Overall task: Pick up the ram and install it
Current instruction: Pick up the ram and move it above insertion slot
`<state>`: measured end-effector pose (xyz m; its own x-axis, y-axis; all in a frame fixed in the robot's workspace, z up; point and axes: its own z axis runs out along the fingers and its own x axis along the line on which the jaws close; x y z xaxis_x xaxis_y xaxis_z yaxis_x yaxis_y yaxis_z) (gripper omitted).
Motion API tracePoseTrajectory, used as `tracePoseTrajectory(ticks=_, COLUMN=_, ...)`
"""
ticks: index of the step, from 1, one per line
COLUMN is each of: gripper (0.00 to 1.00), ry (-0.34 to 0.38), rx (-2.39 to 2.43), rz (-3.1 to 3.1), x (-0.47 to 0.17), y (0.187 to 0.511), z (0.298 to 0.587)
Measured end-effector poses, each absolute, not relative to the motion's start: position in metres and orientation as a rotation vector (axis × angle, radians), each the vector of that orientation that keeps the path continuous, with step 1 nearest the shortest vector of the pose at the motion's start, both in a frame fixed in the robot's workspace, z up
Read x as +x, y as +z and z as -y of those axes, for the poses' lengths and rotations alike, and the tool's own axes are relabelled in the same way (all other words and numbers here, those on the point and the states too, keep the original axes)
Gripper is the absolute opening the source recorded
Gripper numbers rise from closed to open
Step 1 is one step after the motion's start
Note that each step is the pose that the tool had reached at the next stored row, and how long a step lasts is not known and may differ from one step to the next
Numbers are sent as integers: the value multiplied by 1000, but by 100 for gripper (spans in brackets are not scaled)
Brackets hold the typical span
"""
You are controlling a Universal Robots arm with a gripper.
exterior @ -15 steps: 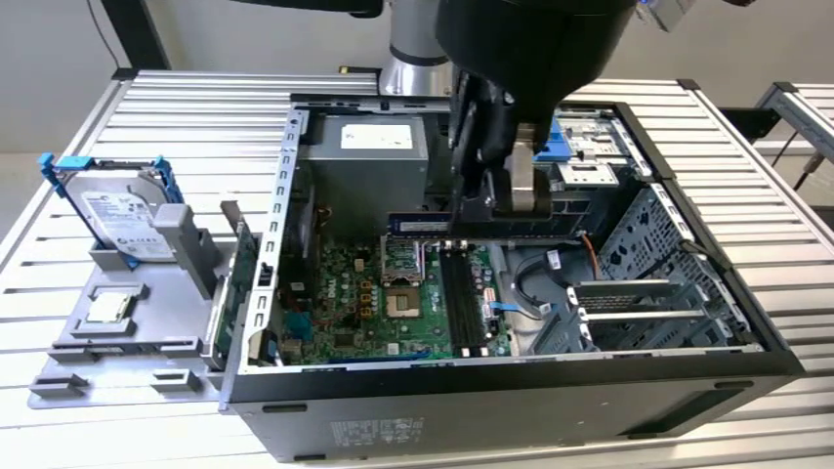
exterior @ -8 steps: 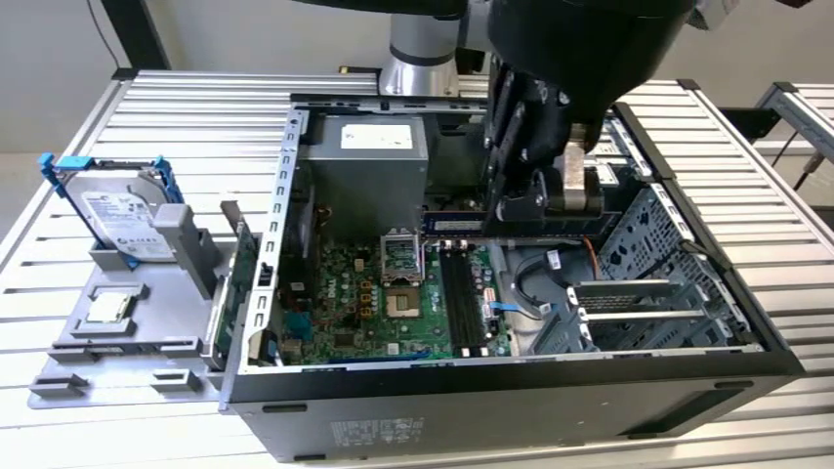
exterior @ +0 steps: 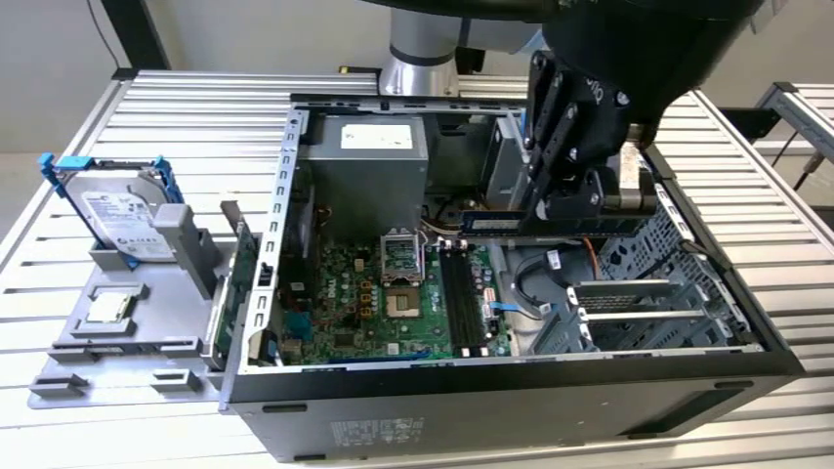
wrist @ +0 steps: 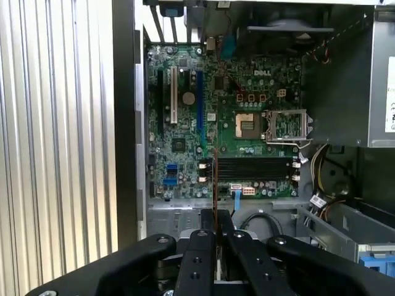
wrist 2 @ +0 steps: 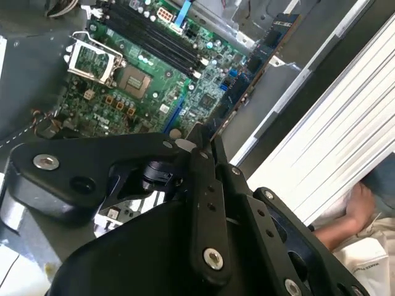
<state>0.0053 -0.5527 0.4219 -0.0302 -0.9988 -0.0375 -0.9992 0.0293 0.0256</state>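
**Ram clamped in the jaws above the open case**

In the exterior view, the jaws were closed on the ram (exterior: 498,223), a dark bluish stick held level and on edge. It hung above the open computer case (exterior: 521,401), clear of the motherboard (exterior: 378,293) beneath. The black memory slots (exterior: 456,293) lay below the jaws and toward the exterior view's left of them, apart from the stick. Well beyond the jaws on that same side, outside the case, a hard drive (exterior: 115,210) in a blue bracket stood in a gray fixture (exterior: 156,322) on the slatted tabletop (exterior: 183,107).

In the second wrist view, the ram (wrist 2: 258,65) ran out from between the closed jaws as a thin strip seen edge-on. On one side of it, beyond the jaws, lay the green motherboard (wrist 2: 142,80) with its processor socket (wrist 2: 92,58) and the memory slots (wrist 2: 154,40). On the strip's other side was the tabletop (wrist 2: 333,117), with a person's hand (wrist 2: 358,206) near its edge.

In the first wrist view, the ram (wrist: 215,185) showed as a thin line projecting straight out from the jaws, which gripped it on both faces. Past the jaws, the strip stood crosswise to the memory slots (wrist: 253,168), in line with one end of them. The processor socket (wrist: 285,123) sat further out, and the tabletop (wrist: 62,135) lay off to one side of the case wall.
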Motion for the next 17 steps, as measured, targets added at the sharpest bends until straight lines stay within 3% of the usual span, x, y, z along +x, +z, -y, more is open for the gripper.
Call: tracePoseTrajectory(ticks=17, gripper=0, ry=70, rx=-2181, rz=-2247, x=9, y=422, z=552)
